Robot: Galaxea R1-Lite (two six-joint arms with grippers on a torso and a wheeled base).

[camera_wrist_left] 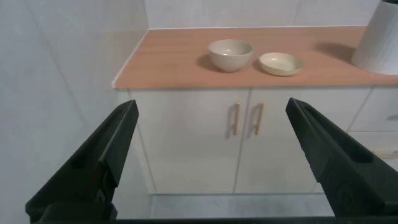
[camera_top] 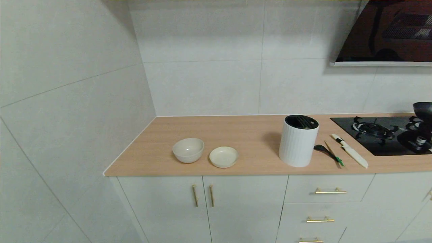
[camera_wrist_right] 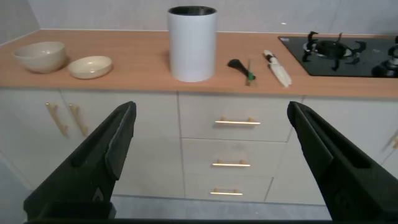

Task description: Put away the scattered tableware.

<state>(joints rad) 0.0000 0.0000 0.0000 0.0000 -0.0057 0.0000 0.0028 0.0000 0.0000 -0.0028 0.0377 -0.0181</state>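
**Both hands empty and well back – the thin pieces are the risk**

My left hand (camera_wrist_left: 211,106) and my right hand (camera_wrist_right: 211,107) are both spread wide and hold nothing. They hang low in front of the cupboard fronts, well short of the table (camera_top: 243,131).

What worries me most is the cluster beside the white ribbed holder (camera_top: 298,141). The black spoon (camera_top: 320,148), the chopsticks (camera_top: 334,154) and the knife (camera_top: 349,155) lie flat and close together. A careless pinch from my right hand could catch two at once, or push the knife towards the hob (camera_top: 381,133). They give my fingers little to close on, so I judge a slip likely if I come in at a slant. The holder is tall, and a knock while I lower something into it could tip it.

On the other side, the bowl (camera_top: 188,149) and the shallow dish (camera_top: 223,156) stand just beside each other, near the front edge of the table. A nudge from my left hand could send either one over that edge.

The bowl and dish lie ahead of my left hand and above it. The holder and the slim pieces lie ahead of my right hand and above it. Nothing is touched yet – every piece is well apart from both hands.
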